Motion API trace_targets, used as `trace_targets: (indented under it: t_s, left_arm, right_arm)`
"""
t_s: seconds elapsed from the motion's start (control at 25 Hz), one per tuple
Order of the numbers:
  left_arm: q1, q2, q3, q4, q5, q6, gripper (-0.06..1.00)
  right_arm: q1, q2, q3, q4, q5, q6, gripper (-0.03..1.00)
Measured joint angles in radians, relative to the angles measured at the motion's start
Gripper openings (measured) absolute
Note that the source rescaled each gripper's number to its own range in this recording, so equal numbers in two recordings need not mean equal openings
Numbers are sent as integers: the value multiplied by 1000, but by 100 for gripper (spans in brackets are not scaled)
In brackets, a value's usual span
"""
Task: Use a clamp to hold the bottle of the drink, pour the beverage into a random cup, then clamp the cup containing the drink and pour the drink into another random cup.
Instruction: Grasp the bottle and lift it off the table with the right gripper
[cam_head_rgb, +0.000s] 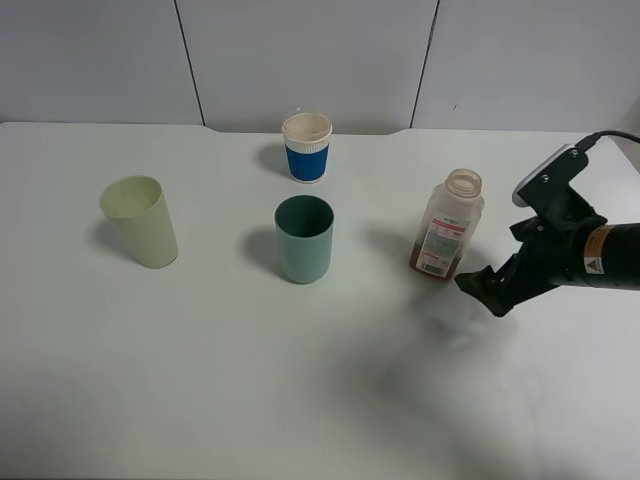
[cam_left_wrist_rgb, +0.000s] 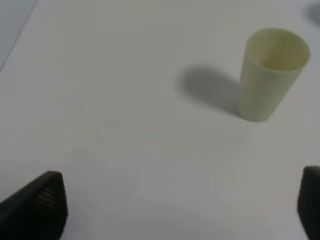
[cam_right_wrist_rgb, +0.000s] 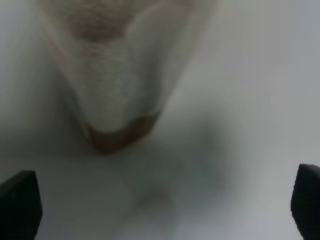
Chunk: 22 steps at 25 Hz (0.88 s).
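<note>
Right gripper (cam_right_wrist_rgb: 163, 202): two dark fingertips (cam_right_wrist_rgb: 20, 205) sit closest to the lens, set far apart; jaws wide open, nothing between them, nothing held.

Bottle (cam_right_wrist_rgb: 115, 75): directly ahead of the open jaws, in line with the gap, blurred in the wrist view; no contact with either fingertip visible. It stands on the white table (cam_head_rgb: 300, 400), neck open, no cap; white-and-red label faces the front. A shallow layer of tea-brown drink (cam_right_wrist_rgb: 120, 135) lies at the bottom; the rest of the body is clear.

High view: right gripper (cam_head_rgb: 488, 290) is low over the table, its tip just beside the foot of the bottle (cam_head_rgb: 447, 225); drink (cam_head_rgb: 437, 268) shows as a dark band below the label.

Left gripper (cam_left_wrist_rgb: 173, 202): jaws open, gap bare, only table surface between the two tips; the arm does not show in the high view.

Pale green cup (cam_left_wrist_rgb: 270, 75): upright, ahead of the left jaws and off the centre line of the gap, well apart from both tips; inside looks dry.

Teal cup (cam_head_rgb: 304, 240): upright, beyond the bottle from the right jaws, well apart from them; dark inside, contents cannot be told.

Paper cup (cam_head_rgb: 307, 147), blue sleeve: upright, past the teal cup, farther from the right jaws; pale green cup (cam_head_rgb: 140, 222) is farthest of all from them.
</note>
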<state>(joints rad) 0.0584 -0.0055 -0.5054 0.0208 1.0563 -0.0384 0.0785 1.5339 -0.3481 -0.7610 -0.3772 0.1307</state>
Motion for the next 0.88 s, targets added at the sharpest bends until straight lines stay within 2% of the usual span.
trace_targets:
  t_s: [0.24, 0.72, 0.88]
  left_arm:
    - [0, 0, 0, 0, 0, 0, 76]
    - [0, 0, 0, -1, 0, 1, 76]
    - [0, 0, 0, -1, 0, 0, 76]
  right_arm:
    - [0, 72, -1, -6, -101, -64, 100]
    - [0, 182, -88, -79, -106, -87, 100]
    - [0, 220, -90, -95, -157, -120, 100]
